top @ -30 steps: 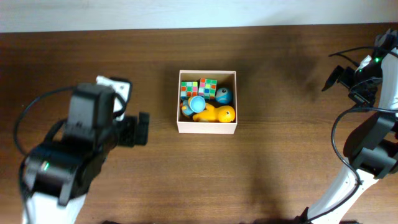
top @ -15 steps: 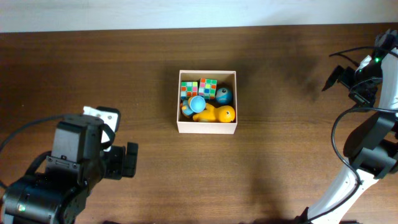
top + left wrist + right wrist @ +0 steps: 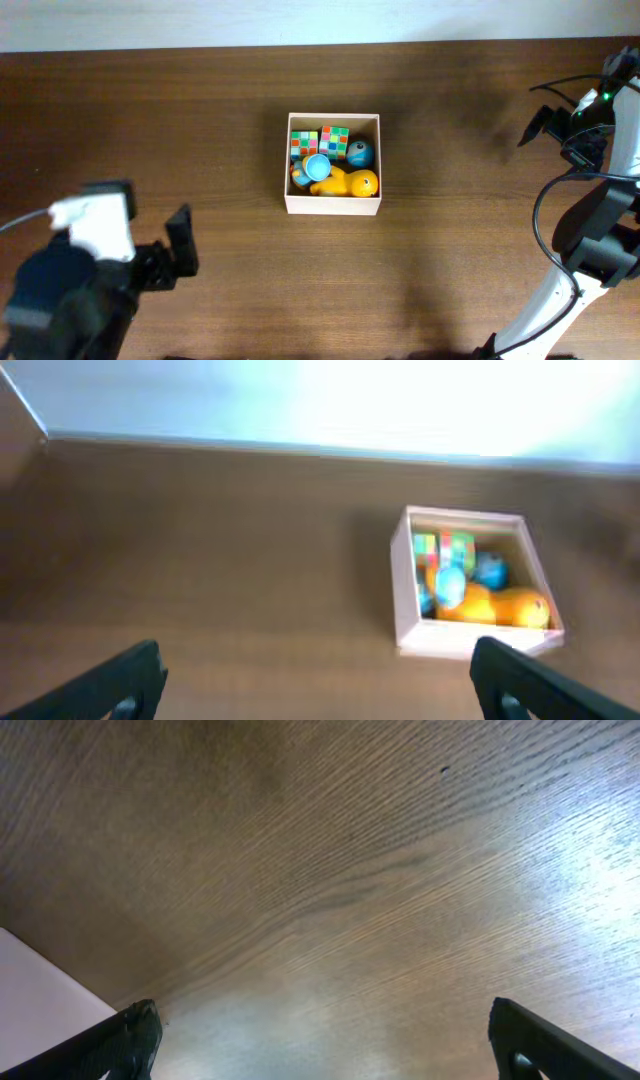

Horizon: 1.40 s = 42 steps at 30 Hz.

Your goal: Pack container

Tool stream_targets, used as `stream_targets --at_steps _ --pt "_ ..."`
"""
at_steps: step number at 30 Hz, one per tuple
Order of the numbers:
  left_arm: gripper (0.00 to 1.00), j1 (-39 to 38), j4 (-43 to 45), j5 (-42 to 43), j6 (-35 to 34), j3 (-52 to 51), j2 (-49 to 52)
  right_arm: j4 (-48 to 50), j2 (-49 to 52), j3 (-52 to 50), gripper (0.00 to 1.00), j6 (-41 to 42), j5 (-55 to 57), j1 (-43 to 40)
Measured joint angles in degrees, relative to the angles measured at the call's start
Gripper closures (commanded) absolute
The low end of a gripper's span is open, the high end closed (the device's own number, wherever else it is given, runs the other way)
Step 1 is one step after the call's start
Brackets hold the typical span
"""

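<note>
The left gripper point(image 3: 320, 695) was seen drawn back to the near left corner of the dark brown wood-grain table point(image 3: 200, 100), having been pulled away over the past second from a spot just left of the square, shallow, cream-walled container point(image 3: 332, 206). Its jaws were spread wide with nothing held between them, and the container was framed well ahead of them in the left wrist view. The container itself was left unmoved at the middle of the table, its contents unchanged: a yellow rubber duck point(image 3: 345, 183) lay along the front wall, two multicoloured puzzle cubes point(image 3: 304, 142) were set side by side at the back, a dark blue ball point(image 3: 360, 154) was lodged in the back right corner, and a light-blue round piece point(image 3: 317, 166) was wedged against the duck. The right gripper point(image 3: 330, 1040) was kept at the far right edge, its jaws likewise parted over bare wood and nothing gripped. No loose toys were to be seen on the table, so the packing was judged to be finished or very nearly so, and the retreat was taken as a return to rest. The wood was marked only by grain and glare from overhead light, and a pale wall point(image 3: 300, 20) was visible along the far edge.
</note>
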Motion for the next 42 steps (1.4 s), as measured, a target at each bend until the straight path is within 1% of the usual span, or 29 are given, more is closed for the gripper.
stream_targets --at_steps 4,6,7,8,10,14,18,23,28,33,42 --pt "0.01 3.5 9.7 0.7 -0.1 -9.4 -9.7 0.0 0.0 0.0 0.01 0.0 0.0 0.0" --pt "0.01 4.5 16.0 1.4 0.3 -16.1 -14.7 0.0 0.0 0.0 0.01 0.0 0.0 0.0" --pt "0.01 5.0 21.0 2.1 0.9 -20.9 -17.6 0.0 0.0 0.0 0.01 0.0 0.0 0.0" --pt "0.01 5.3 22.8 2.7 1.6 -23.4 -19.4 0.0 0.0 0.0 0.01 0.0 0.0 0.0" --pt "0.01 6.0 29.9 4.5 4.0 -30.8 -24.0 0.0 0.0 0.0 0.01 0.0 0.0 0.0" --pt "0.01 7.1 41.2 9.8 9.8 -43.2 -30.1 0.0 0.0 0.0 0.01 0.0 0.0 0.0" --pt "0.01 8.5 48.0 14.6 14.7 -52.5 -32.5 0.0 0.0 0.0 0.01 0.0 0.0 0.0" --pt "0.01 10.1 54.0 17.3 17.7 -62.7 -35.1 0.0 0.0 0.0 0.01 0.0 0.0 0.0" --pt "0.01 10.5 56.9 18.4 18.8 -70.9 -40.7 0.0 0.0 0.0 0.01 0.0 0.0 0.0" --pt "0.01 10.5 59.4 18.8 19.4 -74.8 -42.2 0.0 0.0 0.0 0.01 0.0 0.0 0.0" --pt "0.01 10.5 59.6 18.4 19.5 -78.4 -42.2 0.0 0.0 0.0 0.01 0.0 0.0 0.0"
